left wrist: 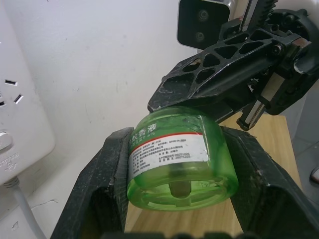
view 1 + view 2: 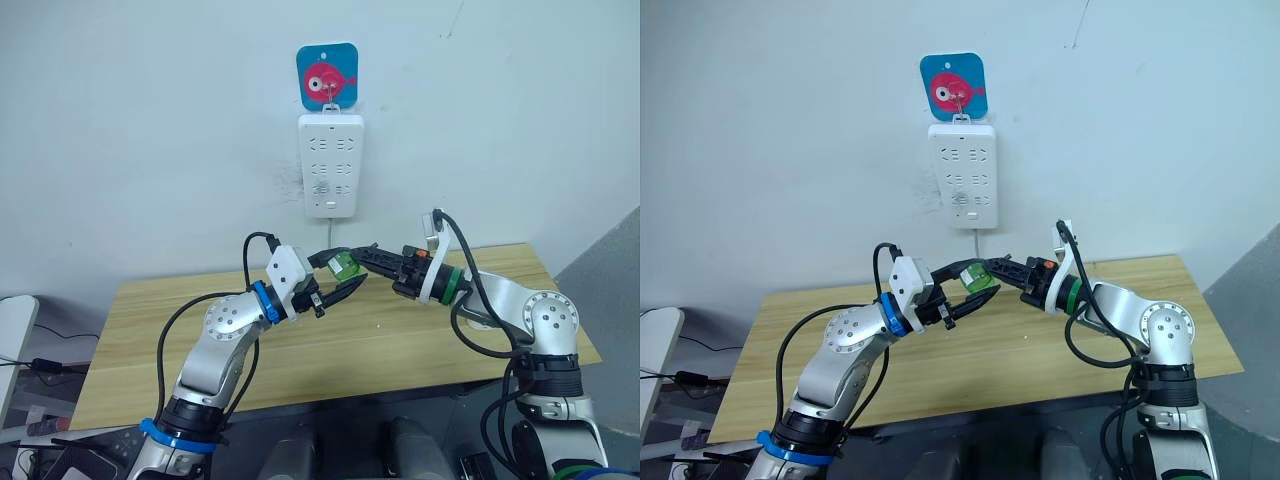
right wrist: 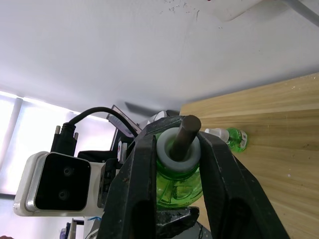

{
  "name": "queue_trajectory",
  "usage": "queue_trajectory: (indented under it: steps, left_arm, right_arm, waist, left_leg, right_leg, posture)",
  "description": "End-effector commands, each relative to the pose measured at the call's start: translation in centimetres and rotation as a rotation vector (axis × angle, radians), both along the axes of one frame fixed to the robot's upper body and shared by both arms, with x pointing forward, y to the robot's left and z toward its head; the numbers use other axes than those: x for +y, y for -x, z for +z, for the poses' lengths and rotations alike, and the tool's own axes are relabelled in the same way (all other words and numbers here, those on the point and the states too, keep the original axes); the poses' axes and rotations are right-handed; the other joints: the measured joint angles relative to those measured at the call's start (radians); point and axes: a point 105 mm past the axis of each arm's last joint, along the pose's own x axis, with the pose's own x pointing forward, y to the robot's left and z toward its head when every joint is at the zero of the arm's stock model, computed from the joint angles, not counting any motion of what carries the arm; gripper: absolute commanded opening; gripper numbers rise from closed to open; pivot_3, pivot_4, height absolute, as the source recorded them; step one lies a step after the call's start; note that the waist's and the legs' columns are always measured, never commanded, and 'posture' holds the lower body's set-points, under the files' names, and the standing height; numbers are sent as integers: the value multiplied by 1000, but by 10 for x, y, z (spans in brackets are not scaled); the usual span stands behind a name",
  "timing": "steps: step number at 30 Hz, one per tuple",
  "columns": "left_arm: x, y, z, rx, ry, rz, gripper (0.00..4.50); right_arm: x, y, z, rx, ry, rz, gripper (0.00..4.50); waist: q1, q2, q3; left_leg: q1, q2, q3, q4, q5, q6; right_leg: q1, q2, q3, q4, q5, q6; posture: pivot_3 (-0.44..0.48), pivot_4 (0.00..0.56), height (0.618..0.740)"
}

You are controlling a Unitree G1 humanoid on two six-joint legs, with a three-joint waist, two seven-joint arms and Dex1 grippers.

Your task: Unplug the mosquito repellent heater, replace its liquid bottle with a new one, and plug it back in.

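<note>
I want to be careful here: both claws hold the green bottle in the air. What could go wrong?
The left claw grips the bottle by its round body, the right claw by its neck: uneven pulling could drop it onto the table. The wick inside the right claw might bend.

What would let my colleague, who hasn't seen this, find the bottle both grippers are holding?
Start at the white power strip on the wall; below it, above the wooden table, the left gripper and right gripper meet on a green bottle. It has a bare dark wick; the other bottle, standing on the table, is capped.
</note>
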Motion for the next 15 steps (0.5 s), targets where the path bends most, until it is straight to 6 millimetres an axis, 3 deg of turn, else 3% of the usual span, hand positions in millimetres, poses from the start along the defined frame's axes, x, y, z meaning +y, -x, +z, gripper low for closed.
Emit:
queue_trajectory:
  steps: [1, 5, 7, 10, 15]
  left_arm:
    - [-5, 8, 12, -48, -5, -52, 3297]
    - [0, 9, 7, -17, -39, -62, 4500]
    - [3, 11, 3, 1, -74, -78, 4500]
    - [5, 9, -4, 47, -121, -84, 4500]
    - [4, 8, -7, 82, -149, -102, 4500]
  right_arm:
    - [-6, -4, 9, -27, -50, -36, 803]
    - [-34, -23, -16, -36, 26, -198, 803]
    - [-49, -35, -34, -98, 145, -278, 803]
    - [-72, -56, -72, -330, 532, -346, 803]
    - [-84, -69, -100, -632, 876, -287, 803]
  waist:
    - [0, 0, 0]
    - [1, 0, 0]
    - [2, 0, 0]
    - [-2, 0, 0]
    - [-5, 0, 0]
  left_leg:
    - [0, 0, 0, 0, 0, 0]
    - [0, 0, 0, 0, 0, 0]
    - [0, 0, 1, 0, -1, 1]
    - [1, 0, 3, 0, -1, 1]
    - [1, 0, 3, -1, 0, 1]
  right_leg:
    - [0, 0, 0, 0, 0, 0]
    - [0, 1, 0, 0, 0, 0]
    - [1, 1, 0, 0, 0, 0]
    - [0, 1, 0, 0, 0, 0]
    - [0, 2, 0, 0, 0, 0]
  posture:
    - [29, 151, 740]
    - [32, 152, 740]
    - [33, 154, 740]
    - [31, 156, 740]
    - [34, 157, 740]
